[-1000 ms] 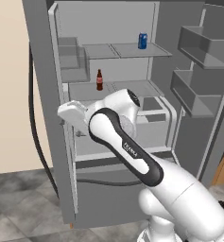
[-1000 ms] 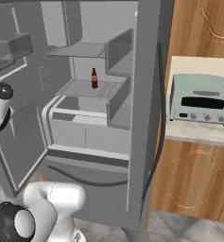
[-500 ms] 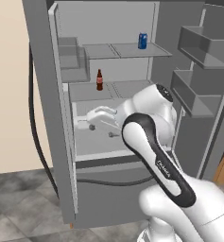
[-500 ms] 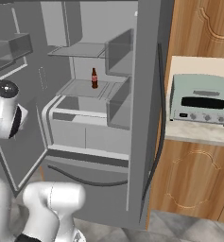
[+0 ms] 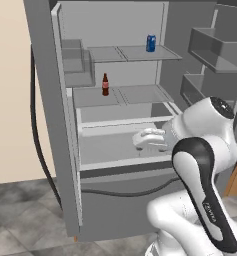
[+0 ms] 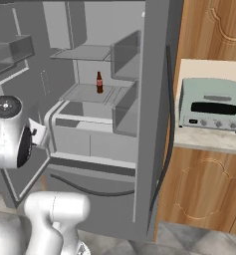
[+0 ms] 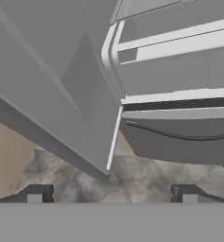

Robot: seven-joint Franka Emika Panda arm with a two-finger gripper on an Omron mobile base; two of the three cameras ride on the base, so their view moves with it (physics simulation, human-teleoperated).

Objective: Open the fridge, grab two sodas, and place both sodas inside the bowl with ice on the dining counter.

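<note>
Standing open, tall grey steel fridge [image 5: 115, 115]. Small dark brown bottle, red label [image 5: 105, 84], upright on middle shelf; blue can [image 5: 151, 43] on shelf at 1 o'clock from bottle. Gripper [image 7: 111, 194] fingers wide apart, empty. Both likely light, rigid, slick; grasp mid-body.

upper shelf [image 5: 135, 52]: blue can [image 5: 151, 43] | middle shelf [image 5: 125, 94]: brown bottle [image 5: 105, 85]
</note>
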